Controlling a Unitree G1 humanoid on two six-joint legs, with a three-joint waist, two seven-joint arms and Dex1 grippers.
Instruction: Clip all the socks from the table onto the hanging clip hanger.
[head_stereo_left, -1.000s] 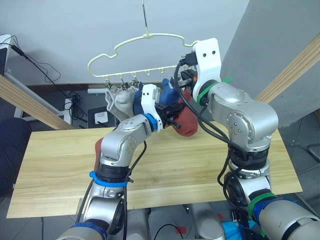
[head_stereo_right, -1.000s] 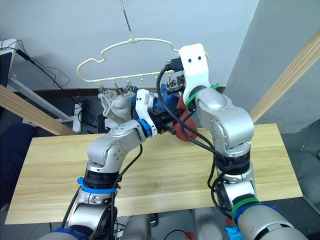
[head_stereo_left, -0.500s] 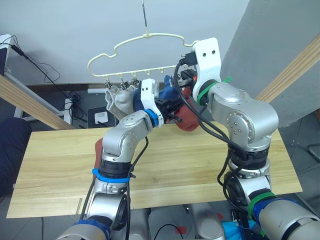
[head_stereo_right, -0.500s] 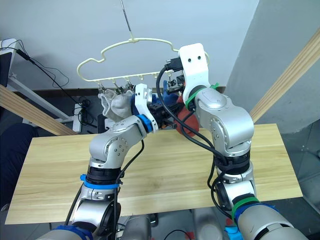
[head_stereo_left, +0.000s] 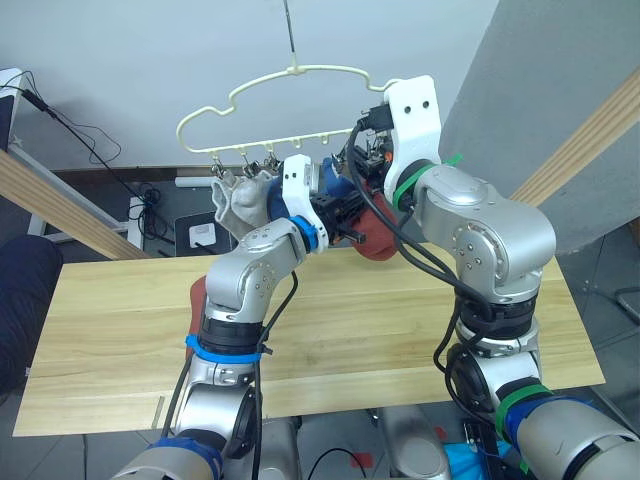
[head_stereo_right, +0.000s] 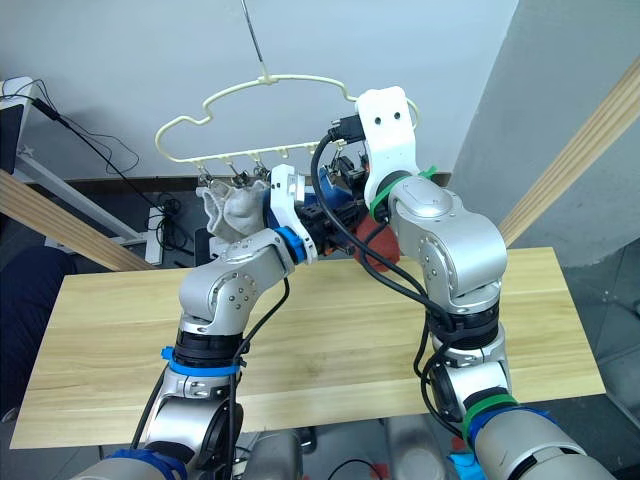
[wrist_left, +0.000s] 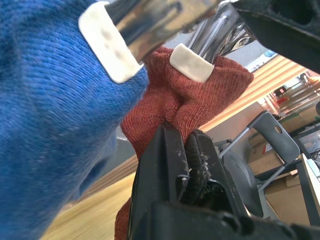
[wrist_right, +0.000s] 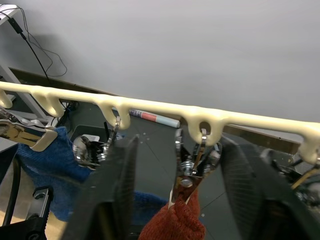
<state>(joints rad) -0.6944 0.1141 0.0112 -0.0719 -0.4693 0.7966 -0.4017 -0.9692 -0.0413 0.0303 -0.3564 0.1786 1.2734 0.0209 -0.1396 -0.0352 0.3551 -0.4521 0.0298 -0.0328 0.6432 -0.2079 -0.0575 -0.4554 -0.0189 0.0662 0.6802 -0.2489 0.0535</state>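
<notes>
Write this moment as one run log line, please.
left gripper: shut on rust-red sock | right gripper: open around silver clip | clip bites sock

Even, soft indoor light; sharp head views, blurred foreground in wrist views.

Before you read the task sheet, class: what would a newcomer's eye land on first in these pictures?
First, the two grippers meeting high at the pale-yellow clip hanger. The left gripper is shut on a rust-red sock, pinching it just under a silver clip that grips its edge. The right gripper, jaws open, straddles that clip. Grey socks and a blue sock hang beside it, above the wooden table.
</notes>
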